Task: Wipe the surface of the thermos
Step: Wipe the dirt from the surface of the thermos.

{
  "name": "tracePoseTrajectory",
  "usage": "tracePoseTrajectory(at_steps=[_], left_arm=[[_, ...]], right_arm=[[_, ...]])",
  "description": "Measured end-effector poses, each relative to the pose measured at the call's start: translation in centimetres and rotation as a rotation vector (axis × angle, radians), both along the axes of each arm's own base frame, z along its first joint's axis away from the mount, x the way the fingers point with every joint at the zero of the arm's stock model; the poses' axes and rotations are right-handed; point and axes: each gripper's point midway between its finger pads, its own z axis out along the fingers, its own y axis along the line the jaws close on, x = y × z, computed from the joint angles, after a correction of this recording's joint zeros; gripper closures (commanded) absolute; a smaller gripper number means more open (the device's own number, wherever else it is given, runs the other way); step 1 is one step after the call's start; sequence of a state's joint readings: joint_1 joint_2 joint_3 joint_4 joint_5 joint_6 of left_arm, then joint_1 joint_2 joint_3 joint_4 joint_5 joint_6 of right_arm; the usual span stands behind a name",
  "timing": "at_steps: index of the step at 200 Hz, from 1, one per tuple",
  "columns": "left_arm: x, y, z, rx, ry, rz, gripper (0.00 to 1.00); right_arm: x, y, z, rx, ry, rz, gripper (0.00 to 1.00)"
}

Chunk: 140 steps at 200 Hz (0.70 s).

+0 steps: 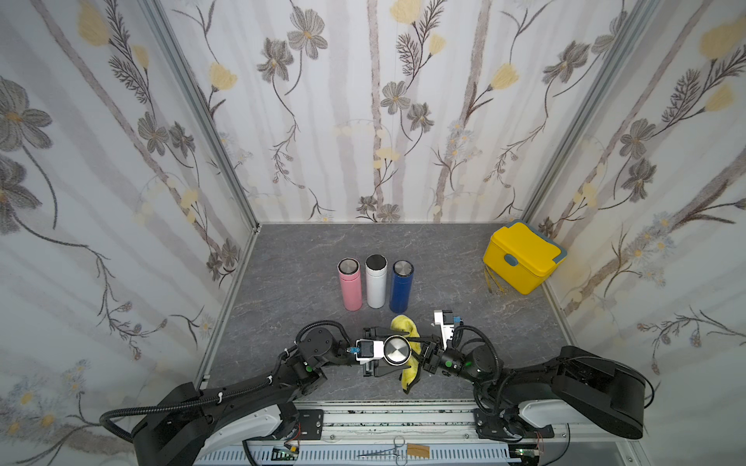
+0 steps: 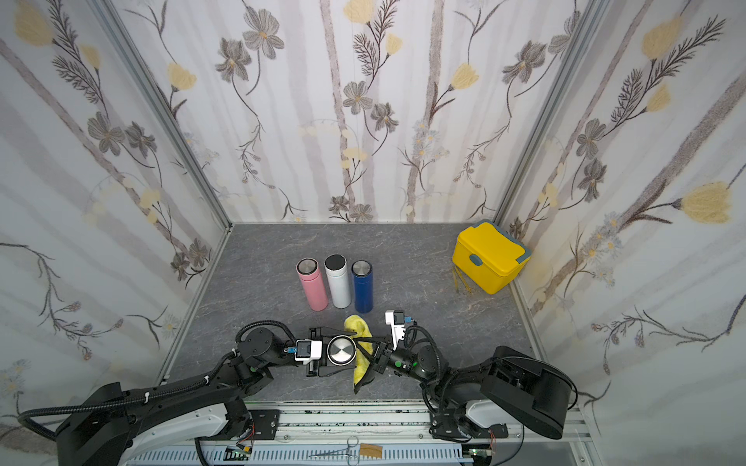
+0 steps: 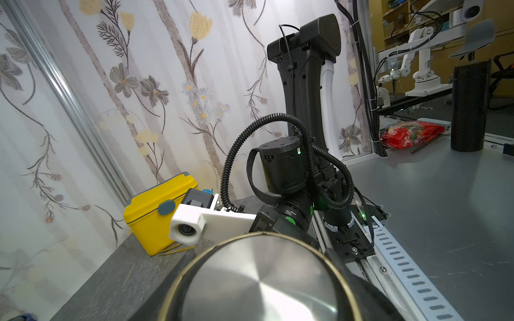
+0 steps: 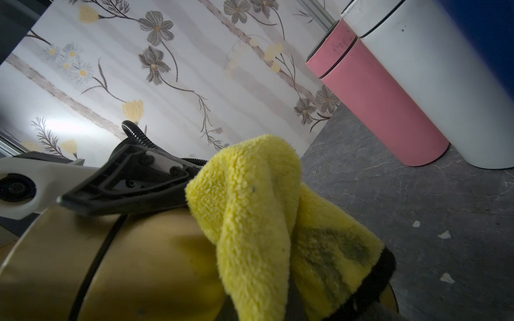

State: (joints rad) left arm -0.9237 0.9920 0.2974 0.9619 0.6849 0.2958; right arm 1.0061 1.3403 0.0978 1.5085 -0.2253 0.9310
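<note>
Pink flask (image 1: 349,288), white flask (image 1: 376,284) and blue flask (image 1: 401,288) noted upright in a close row at mid counter (image 1: 290,282), untouched and not in hand. Nearer the front edge, left claw (image 1: 387,350) closed partway around the thermos (image 3: 258,280), one finger on either side of the body just below the brushed steel lid. Thermos held upright at front centre of the counter, gold wall visible in the right wrist view; base contact with the counter not determinable. Yellow cloth (image 4: 250,200) bunched against the thermos's right flank, touching the gold wall, with a dark soiled patch on a lower fold and a loose tail hanging toward the front edge. Right claw (image 1: 415,354) fully closed on that cloth, pressing in from the right. Yellow box (image 1: 522,258) at the far right back corner, well apart, lid down. Judged step: wiping in progress, holding arm steadying, cloth arm working one side only. Judged requirement for the next move: drag the cloth along or around the wall under steady pressure, or turn the thermos to present unwiped faces, keeping the holding grip firm. Far side of the wall hidden; extent of cleaning not assessable.
</note>
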Motion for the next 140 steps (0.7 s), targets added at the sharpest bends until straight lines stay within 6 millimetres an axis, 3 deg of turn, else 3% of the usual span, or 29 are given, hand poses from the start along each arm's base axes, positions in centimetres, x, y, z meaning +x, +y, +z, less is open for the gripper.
tracePoseTrajectory(at_steps=[38, 61, 82, 121, 140], left_arm=[[-0.1, 0.0, 0.3, -0.005, -0.056, 0.002, 1.0], [-0.3, 0.1, 0.4, -0.008, -0.091, -0.004, 1.0], [-0.2, 0.0, -0.2, 0.016, -0.097, 0.0, 1.0], [-0.3, 0.0, -1.2, 0.061, -0.083, -0.022, 1.0], [-0.5, 0.1, -1.0, 0.066, -0.087, -0.041, 1.0]], right_arm=[[-0.1, 0.0, 6.4, 0.137, -0.109, 0.034, 1.0], [0.0, -0.1, 7.2, 0.134, -0.122, 0.028, 1.0], [0.0, 0.3, 4.9, 0.084, -0.095, 0.037, 1.0], [0.6, 0.6, -3.7, -0.084, 0.08, 0.05, 1.0], [1.1, 1.3, -4.1, -0.088, 0.11, 0.068, 1.0]])
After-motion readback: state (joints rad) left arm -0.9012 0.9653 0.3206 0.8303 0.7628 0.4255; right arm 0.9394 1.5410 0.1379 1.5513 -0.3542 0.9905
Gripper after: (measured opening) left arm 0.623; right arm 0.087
